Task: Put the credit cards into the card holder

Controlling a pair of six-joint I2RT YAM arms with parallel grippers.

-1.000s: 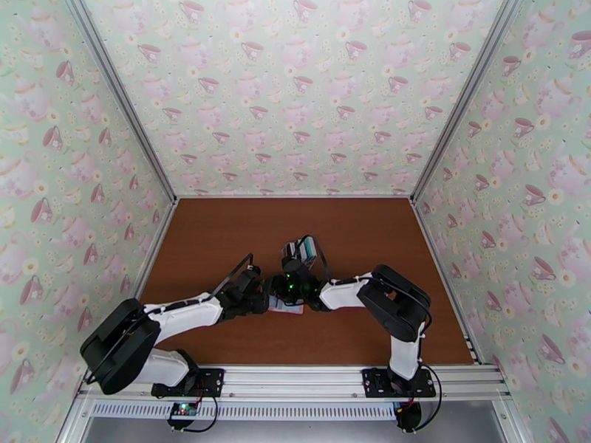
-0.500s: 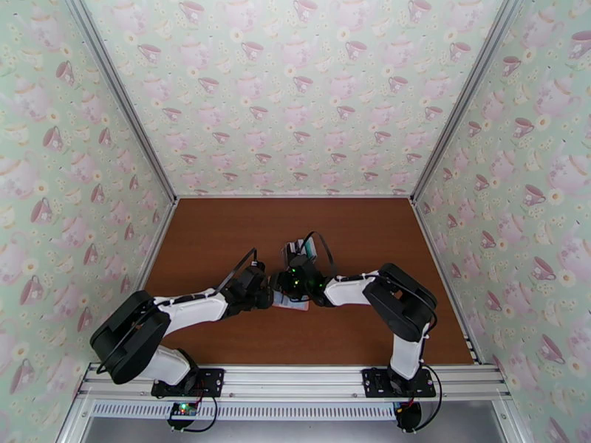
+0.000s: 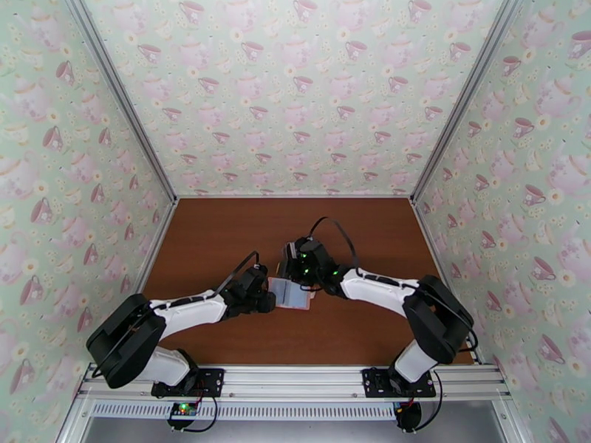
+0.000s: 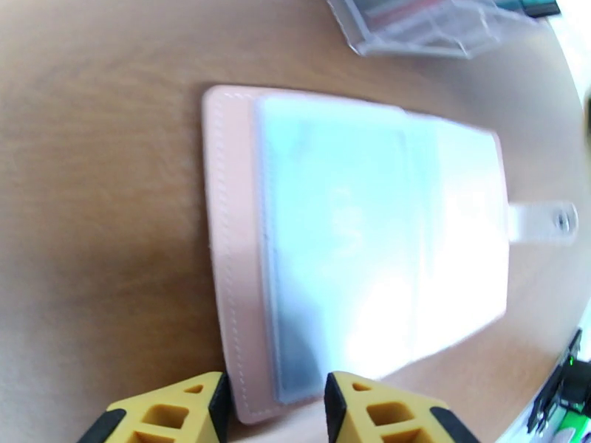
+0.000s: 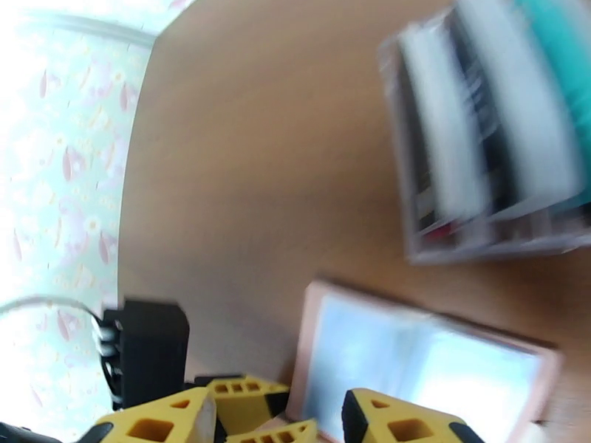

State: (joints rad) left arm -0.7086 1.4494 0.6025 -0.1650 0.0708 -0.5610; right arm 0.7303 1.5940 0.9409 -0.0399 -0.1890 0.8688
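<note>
Midway across the brown counter (image 3: 221, 230), your right fingers (image 5: 399, 419), parted and empty, have swung off the pink folding card holder (image 3: 289, 292), now open. Left fingers (image 4: 170, 411), parted, straddle its edge. White, black and teal credit cards (image 5: 480, 134) wait in the clear slotted plastic rack (image 4: 436, 23).

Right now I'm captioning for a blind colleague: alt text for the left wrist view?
An open pink card holder lies on the brown table, pale inside up, snap tab right. The yellow fingertips of the left gripper straddle its near edge; a clear card rack sits beyond.
</note>
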